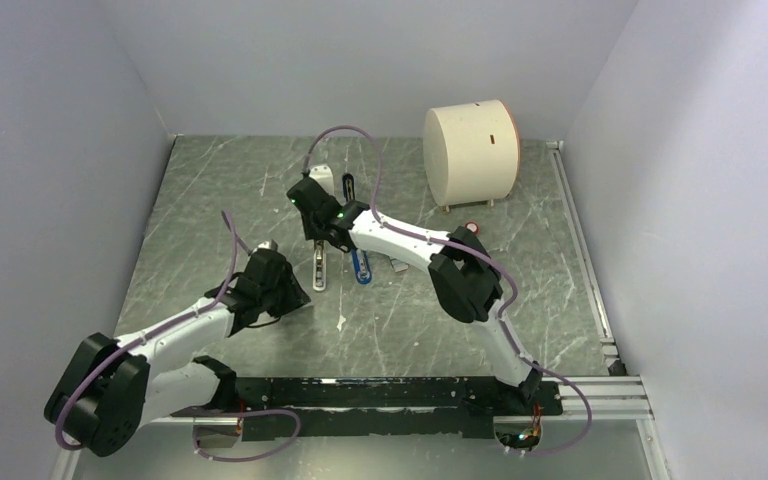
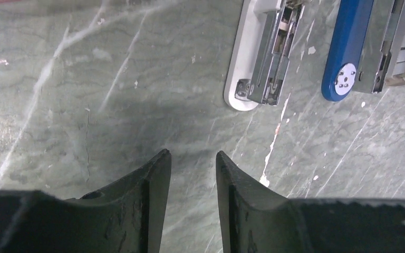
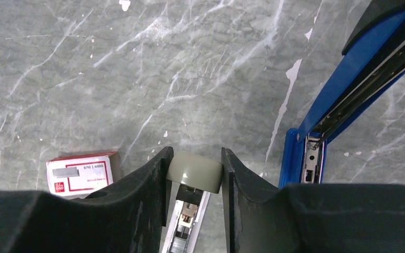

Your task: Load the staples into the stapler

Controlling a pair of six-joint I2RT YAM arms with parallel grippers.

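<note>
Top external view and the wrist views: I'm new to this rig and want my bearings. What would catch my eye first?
A big cream cylinder stands at the far right of the table. Mid-table two opened staplers lie side by side: the blue stapler and a pale stapler, whose beige end cap sits pinched in the right gripper. The left gripper hangs open and holds nothing, nearer the arms' bases.

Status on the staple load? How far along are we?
Done: the blue stapler lies hinged open. In hand: the right gripper is clamped on the rounded cap of the pale stapler, not the blue one; the left gripper hangs open and empty. Left: the loading itself. The staple box lies apart from both grippers, and neither holds staples.
</note>
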